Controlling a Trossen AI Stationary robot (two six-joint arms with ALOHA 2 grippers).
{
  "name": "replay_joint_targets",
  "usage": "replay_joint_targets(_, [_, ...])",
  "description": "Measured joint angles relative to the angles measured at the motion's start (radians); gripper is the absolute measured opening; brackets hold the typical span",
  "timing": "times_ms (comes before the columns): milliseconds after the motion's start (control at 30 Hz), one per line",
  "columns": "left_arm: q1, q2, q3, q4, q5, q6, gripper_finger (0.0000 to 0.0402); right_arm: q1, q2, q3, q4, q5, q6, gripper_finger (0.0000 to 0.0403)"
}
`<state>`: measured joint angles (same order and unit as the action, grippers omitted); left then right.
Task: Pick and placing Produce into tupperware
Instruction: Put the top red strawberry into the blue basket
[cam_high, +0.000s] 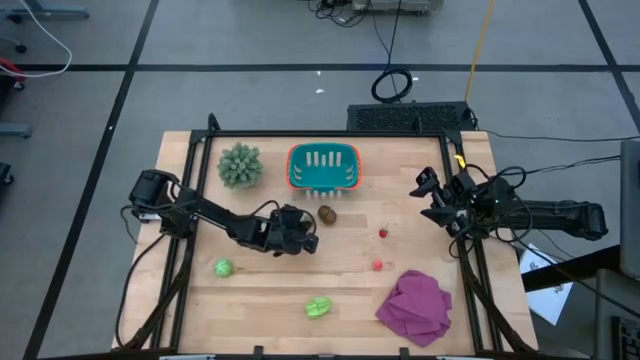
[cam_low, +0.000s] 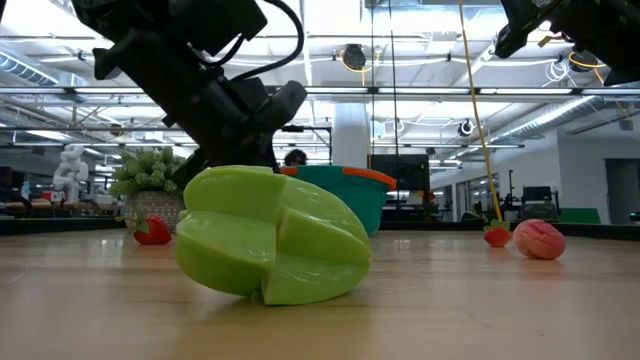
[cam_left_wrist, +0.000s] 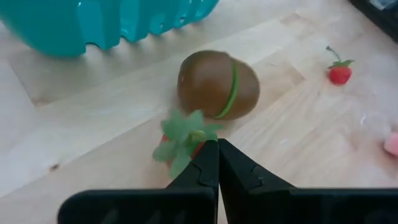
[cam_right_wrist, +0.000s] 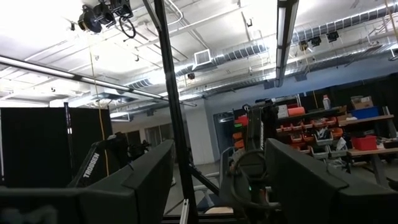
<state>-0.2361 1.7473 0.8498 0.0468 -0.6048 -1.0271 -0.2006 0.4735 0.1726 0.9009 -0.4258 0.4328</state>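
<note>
1. My left gripper (cam_high: 308, 237) sits low over the middle of the table (cam_high: 270, 290), its fingers (cam_left_wrist: 208, 165) pressed together. Their tips are at the green leaves of a small red strawberry (cam_left_wrist: 181, 140); I cannot tell whether a leaf is pinched between them.
2. Just beyond that strawberry lies the brown oval piece (cam_left_wrist: 217, 84) with a green band round it, touching or almost touching the strawberry.
3. The tupperware (cam_high: 323, 167) stands near the table's far edge, just past the brown piece, with a strip of bare wood between them. It holds no produce that I can see.
4. A spiky grey-green plant (cam_high: 240, 165) stands just beside the tub on my left arm's side.
5. My right gripper (cam_high: 428, 186) hangs raised at the table's right edge, fingers (cam_right_wrist: 134, 180) wide apart and holding nothing; its camera looks out over the room.
6. Open wood lies between the two grippers, broken only by two tiny red pieces (cam_high: 383, 233) (cam_high: 377, 266).
7. Near the front edge lie a light-green ridged piece (cam_high: 318, 307) and, toward my left, a second green one (cam_high: 222, 267), well apart.
8. A magenta cloth (cam_high: 415, 308) is bunched at the front right corner.
9. The surface is pale wood inside a black frame. Grey floor with dark lines surrounds it; the low view shows a hall with ceiling lights.
</note>
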Motion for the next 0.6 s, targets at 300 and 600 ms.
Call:
replay_joint_targets(300, [0.000,0.000,0.013,0.004,-0.004,0.026,0.0000,0.000,0.000,0.000,0.000,0.000,-0.001,0.0242])
replay_joint_targets(600, [0.016,-0.053,0.194,-0.215,-0.069,0.197,0.0000,0.000,0.000,0.000,-0.004,0.000,0.000,0.0242])
